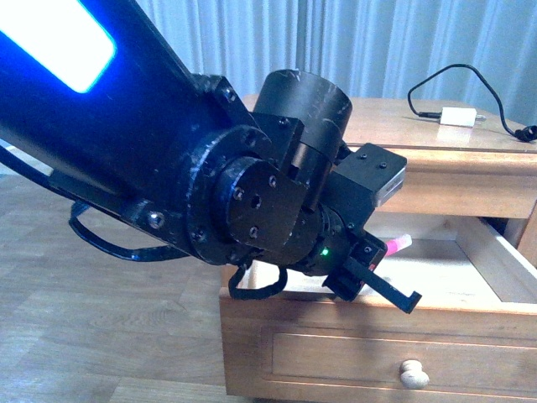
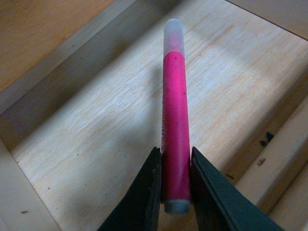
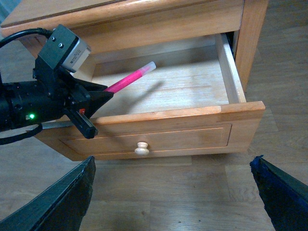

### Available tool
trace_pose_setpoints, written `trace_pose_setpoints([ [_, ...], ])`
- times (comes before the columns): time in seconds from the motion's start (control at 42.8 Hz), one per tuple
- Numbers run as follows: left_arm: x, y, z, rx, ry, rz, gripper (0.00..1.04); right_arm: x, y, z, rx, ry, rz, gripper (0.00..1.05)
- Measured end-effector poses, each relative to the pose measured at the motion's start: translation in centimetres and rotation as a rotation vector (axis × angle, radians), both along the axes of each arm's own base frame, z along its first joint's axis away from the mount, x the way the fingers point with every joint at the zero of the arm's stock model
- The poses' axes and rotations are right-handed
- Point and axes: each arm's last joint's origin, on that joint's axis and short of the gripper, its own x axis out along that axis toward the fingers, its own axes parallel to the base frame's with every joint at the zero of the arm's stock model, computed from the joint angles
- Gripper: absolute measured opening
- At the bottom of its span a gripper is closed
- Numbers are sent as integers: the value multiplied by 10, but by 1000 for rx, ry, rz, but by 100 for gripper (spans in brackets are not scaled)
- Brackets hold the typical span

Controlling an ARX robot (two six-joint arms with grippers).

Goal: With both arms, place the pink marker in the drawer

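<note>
The upper drawer (image 3: 192, 137) of the wooden nightstand is pulled out, with its bare wooden floor (image 2: 106, 134) showing. My left gripper (image 2: 174, 192) is shut on the pink marker (image 2: 174, 110) near its back end. The marker's white end points out over the drawer floor. In the right wrist view the left gripper (image 3: 98, 96) hovers at the drawer's front corner, with the marker (image 3: 132, 78) slanting over the inside. In the front view the left gripper (image 1: 377, 281) and the marker tip (image 1: 398, 244) sit above the drawer's front edge (image 1: 336, 311). My right gripper (image 3: 171, 202) is open and empty, over the floor in front of the drawer.
A white plug with a black cable (image 1: 457, 117) lies on the nightstand top. The drawer's round knob (image 3: 141, 149) faces my right gripper. Wooden floorboards (image 3: 183, 192) lie in front of the nightstand. The left arm's bulk fills the left of the front view.
</note>
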Motion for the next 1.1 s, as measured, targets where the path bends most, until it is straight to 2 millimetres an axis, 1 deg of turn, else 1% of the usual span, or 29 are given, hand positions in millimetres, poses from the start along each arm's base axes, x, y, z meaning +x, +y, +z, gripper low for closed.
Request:
trace_pose_setpoints([
  [0.023,1,-1,-1,2,-1,6,24,0,0,0,0,0,0,96],
  [0.14,3,-1,1,-11,-5,53,45,0,0,0,0,0,0,96],
  [0.164,3,-1,3,-13,-8,73,50,0,0,0,0,0,0,96],
  [0.257,0,7,12,-38,5,140,67,0,0,0,0,0,0,96],
  [0.281,-3,11,17,-55,10,161,72,0,0,0,0,0,0,96],
  [0.374,-13,29,36,-108,-4,231,86,0,0,0,0,0,0,96],
  [0.421,-20,40,48,-137,-23,266,93,0,0,0,0,0,0,96],
  [0.444,-26,50,58,-160,-43,293,99,0,0,0,0,0,0,96],
  [0.491,-35,63,71,-190,-73,320,100,0,0,0,0,0,0,96],
  [0.538,-52,86,88,-232,-112,354,98,0,0,0,0,0,0,96],
  [0.631,-80,117,107,-270,-177,392,99,0,0,0,0,0,0,96],
  [0.678,-99,136,114,-295,-195,410,99,0,0,0,0,0,0,96],
  [0.748,-136,169,121,-332,-213,446,99,0,0,0,0,0,0,96],
  [0.772,-148,180,121,-345,-209,466,99,0,0,0,0,0,0,96],
  [0.795,-156,187,120,-352,-206,481,99,0,0,0,0,0,0,96],
  [0.842,-180,206,114,-378,-187,523,99,0,0,0,0,0,0,96],
  [0.935,-219,233,97,-413,-146,616,99,0,0,0,0,0,0,96],
  [0.982,-236,242,87,-445,-120,656,99,0,0,0,0,0,0,96],
  [1.029,-246,246,81,-463,-124,677,99,0,0,0,0,0,0,96],
  [1.099,-249,247,82,-485,-135,674,99,0,0,0,0,0,0,96],
])
